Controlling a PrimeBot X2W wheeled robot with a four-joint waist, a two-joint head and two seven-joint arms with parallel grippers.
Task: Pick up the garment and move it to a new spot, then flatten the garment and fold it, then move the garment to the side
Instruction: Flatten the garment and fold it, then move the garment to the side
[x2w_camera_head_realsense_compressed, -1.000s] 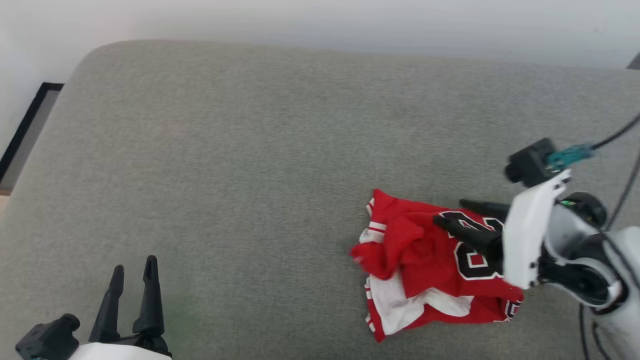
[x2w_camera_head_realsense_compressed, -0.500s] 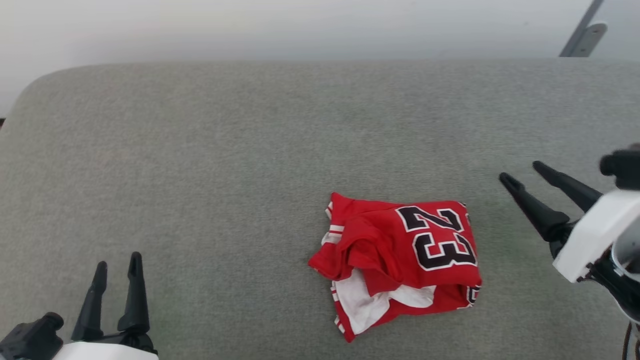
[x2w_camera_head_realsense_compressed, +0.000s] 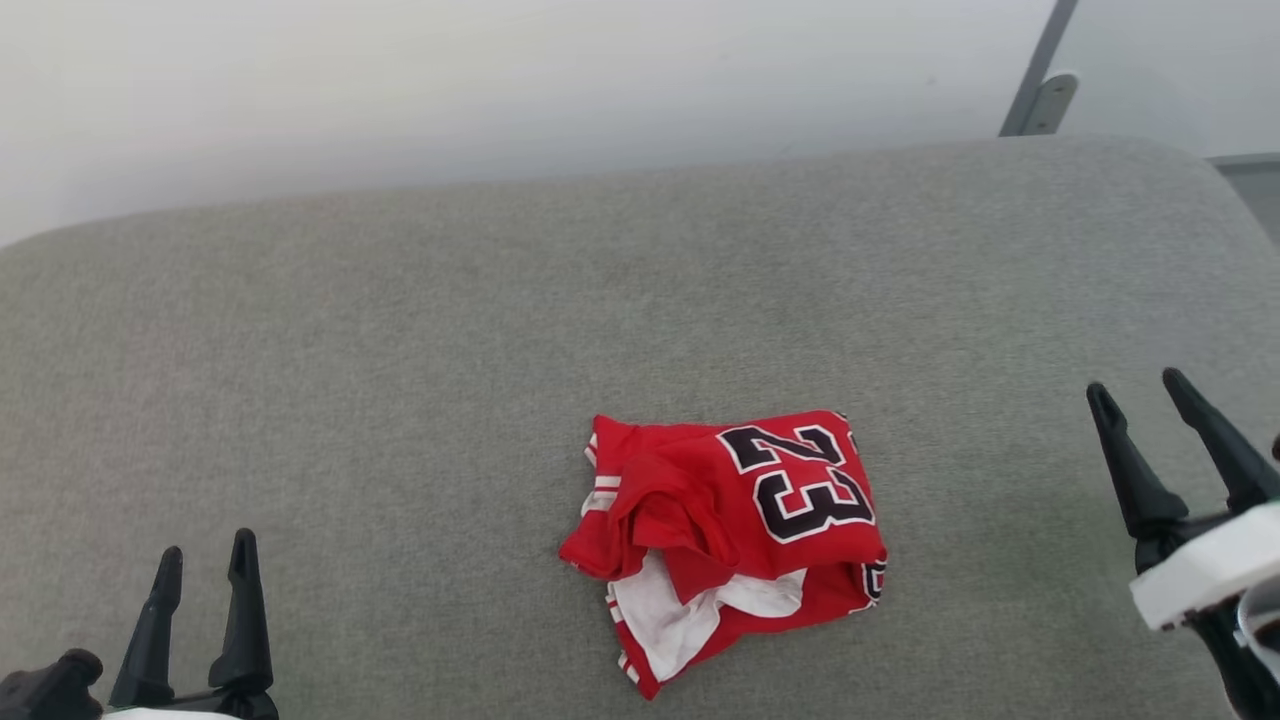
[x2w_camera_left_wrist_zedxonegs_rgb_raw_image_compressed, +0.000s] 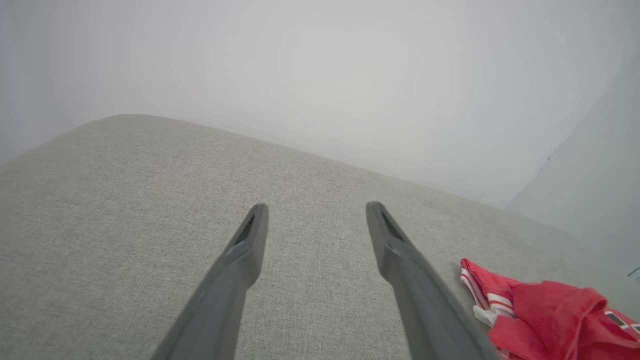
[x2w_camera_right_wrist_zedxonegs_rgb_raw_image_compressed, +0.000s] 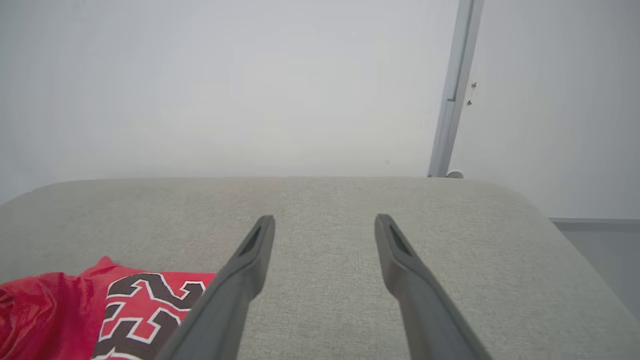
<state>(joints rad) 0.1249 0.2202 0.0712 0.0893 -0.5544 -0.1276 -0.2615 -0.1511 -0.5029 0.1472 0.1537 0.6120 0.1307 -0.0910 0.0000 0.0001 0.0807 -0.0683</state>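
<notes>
Inspection note. The garment (x2w_camera_head_realsense_compressed: 725, 530) lay in a loose, crumpled bundle on the grey cushion (x2w_camera_head_realsense_compressed: 400, 330), toward its near edge and a little right of the middle. A printed number faced up on the far-right part, and white sleeve cloth spilled out at the near-left.

The left gripper (x2w_camera_head_realsense_compressed: 207, 542) hovered over the near-left corner of the cushion, jaws spread wide and empty, well apart from the bundle. The right gripper (x2w_camera_head_realsense_compressed: 1135, 381) stood near the right edge, jaws equally wide, holding nothing and clear of the cloth.

Assessment of handling: the fabric appeared thin, soft and light, with no stiffness. It would likely sag, trail and fall open when lifted, and a shallow pinch might take only the top layer. Nothing about it looked fragile. The slight sheen suggested some slipperiness.

Recommended hold: the raised ridge of red folds on the bundle's left side, where several layers stood proud of the cushion, would suit a single deep pinch. For flattening, a hold at each outer edge would likely serve better.
</notes>
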